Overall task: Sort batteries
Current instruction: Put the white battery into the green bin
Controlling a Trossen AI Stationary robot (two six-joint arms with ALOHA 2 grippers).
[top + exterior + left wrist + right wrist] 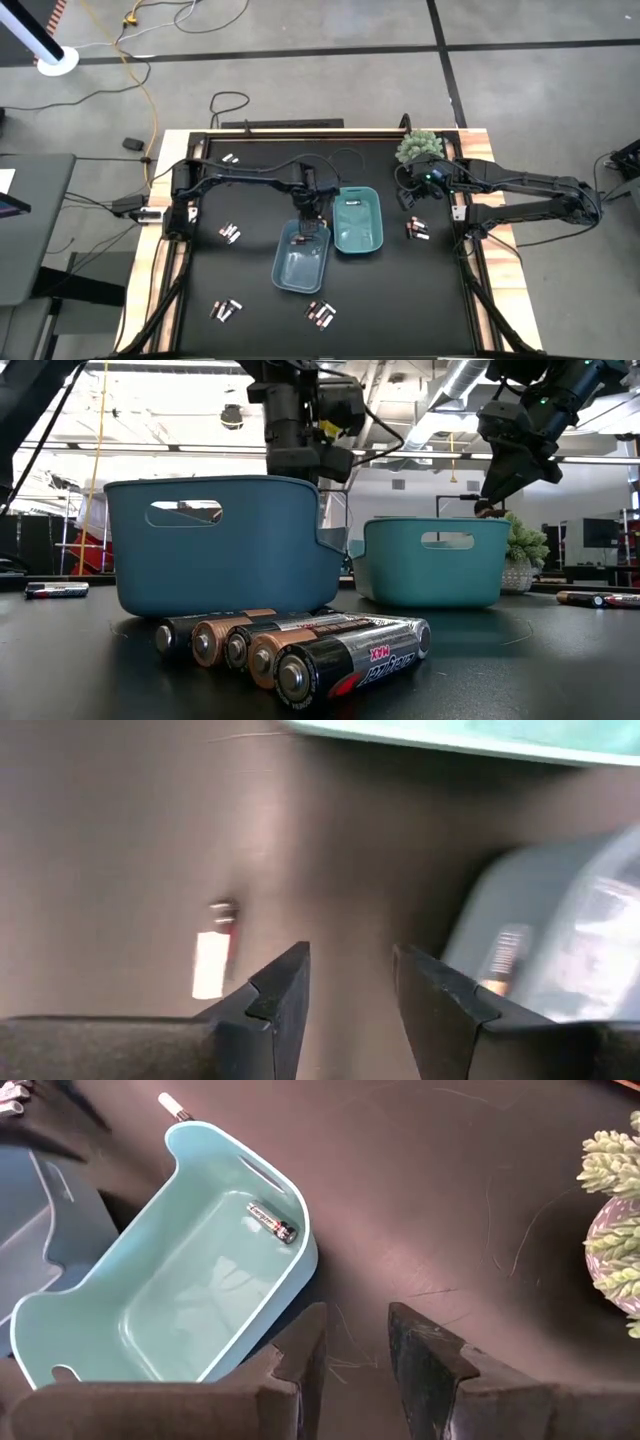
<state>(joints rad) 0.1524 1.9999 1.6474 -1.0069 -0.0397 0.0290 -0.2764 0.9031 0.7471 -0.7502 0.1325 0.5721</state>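
A blue bin (300, 258) and a teal bin (358, 222) stand side by side mid-table. Batteries lie flat on the black table in small groups: near the front edge (300, 645), at the left (230, 233), at the front left (228, 309) and at the right (417, 230). One battery (272, 1221) lies in the teal bin, and one (508, 958) shows in the blue bin. My left gripper (350, 990) hangs open, pointing down over the blue bin's far end (308, 228), with nothing between its fingers. My right gripper (357, 1340) is open and empty, raised at the far right (412, 197).
A small potted plant (418, 147) stands at the far right corner, just behind my right gripper. More batteries lie at the far left (230, 158) and off the teal bin's end (175, 1105). Wooden rails edge the table (150, 250).
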